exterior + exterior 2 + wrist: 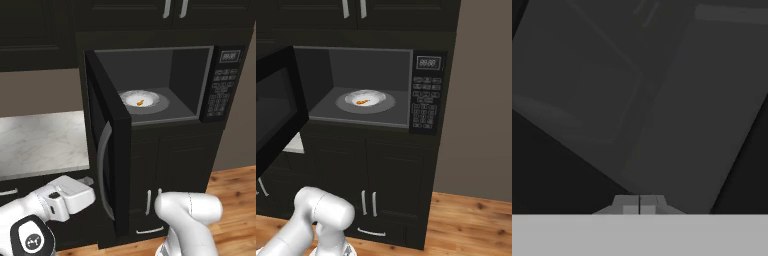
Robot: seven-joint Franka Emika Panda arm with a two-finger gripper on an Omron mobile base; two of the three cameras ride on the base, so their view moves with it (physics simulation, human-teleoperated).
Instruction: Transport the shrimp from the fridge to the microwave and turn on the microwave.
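Inside the microwave [165,80], the shrimp [140,103] lies well apart from the closed claw [88,181].

- We see the microwave [165,85], black outside with a dull grey cavity.
- Its turntable [365,102] is grey, and the plate [144,100] on it pale white.
- The shrimp [140,103] is yellow-orange.
- The door handle [103,170] is silver.
- The keypad [424,105] shows pale buttons on black.
- The counter [42,142] is white marble with grey veins.
- The cabinets [386,180] are black with silver pulls.
- The floor [471,222] is warm orange wood planks.
- The arm [192,220] is white with dark joints.
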